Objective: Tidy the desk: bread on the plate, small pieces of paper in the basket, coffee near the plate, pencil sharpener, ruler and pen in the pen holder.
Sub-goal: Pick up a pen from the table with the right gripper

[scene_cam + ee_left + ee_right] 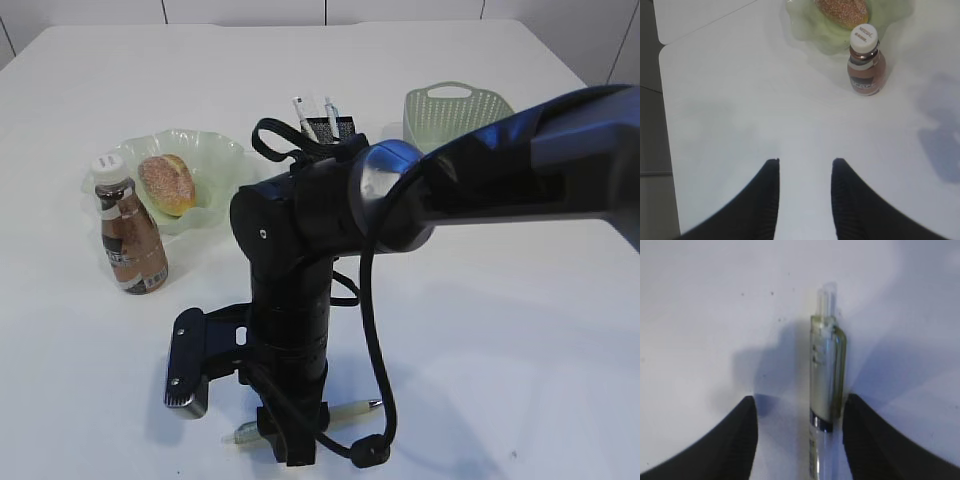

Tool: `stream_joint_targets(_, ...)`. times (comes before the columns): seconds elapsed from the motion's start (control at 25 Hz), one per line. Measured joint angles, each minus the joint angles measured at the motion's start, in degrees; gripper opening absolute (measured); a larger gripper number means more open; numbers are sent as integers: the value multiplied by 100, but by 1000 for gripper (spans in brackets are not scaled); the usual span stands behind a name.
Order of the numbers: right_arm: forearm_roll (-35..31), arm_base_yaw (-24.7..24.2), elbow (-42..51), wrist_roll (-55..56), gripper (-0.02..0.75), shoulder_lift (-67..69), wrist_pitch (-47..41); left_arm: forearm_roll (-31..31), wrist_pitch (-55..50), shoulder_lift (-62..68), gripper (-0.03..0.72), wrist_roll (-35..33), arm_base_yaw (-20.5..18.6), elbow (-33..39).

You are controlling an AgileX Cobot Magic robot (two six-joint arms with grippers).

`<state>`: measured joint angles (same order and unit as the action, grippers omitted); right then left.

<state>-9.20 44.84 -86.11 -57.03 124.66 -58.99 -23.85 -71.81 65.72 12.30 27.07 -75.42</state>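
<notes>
Lying closest to the viewer, at the front edge of the large plain white desk [500, 330], is a slim pen [826, 390] with a clear barrel and a pale green-grey clip, and the black right gripper [799, 440] is lowered directly over it. Seen from the right wrist, the pen's long axis runs straight away from the camera, through the gap between the two dark fingers [735, 440], which stand apart on either side of the barrel, the right-hand one close to it and the left-hand one with bare desk between; the jaws are partly open and have not clamped. From the outside, only the pen's two ends [350, 409] show beside the arm's black wrist. At far left stands a small clear bottle of brown coffee [128, 236] with a white cap, just beside a pale green ruffled plate [215, 150] that holds an oval golden-brown bread roll [167, 183]. Behind the arm, near the middle, a black mesh pen holder [340, 128] with white pens sticking out is mostly hidden. Farther right sits a sage-green woven-look basket [458, 108]. The left gripper [805, 200] hovers over bare desk, partly open and holding nothing, pointing toward the coffee. Judging from this, the right arm is far nearer the pen, and squeezing across its barrel looks like the coming move.
</notes>
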Motion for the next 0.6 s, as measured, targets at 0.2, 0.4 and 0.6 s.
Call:
stream_joint_targets(0.2, -186, 0, 0, 0, 253, 23, 46, 0, 0, 0, 243, 0, 0, 0)
stream_joint_targets(0.4, -130, 0, -23, 0, 190, 49, 59, 0, 0, 0, 244, 0, 0, 0)
stream_joint_targets(0.6, -130, 0, -50, 0, 185, 84, 48, 0, 0, 0, 244, 0, 0, 0)
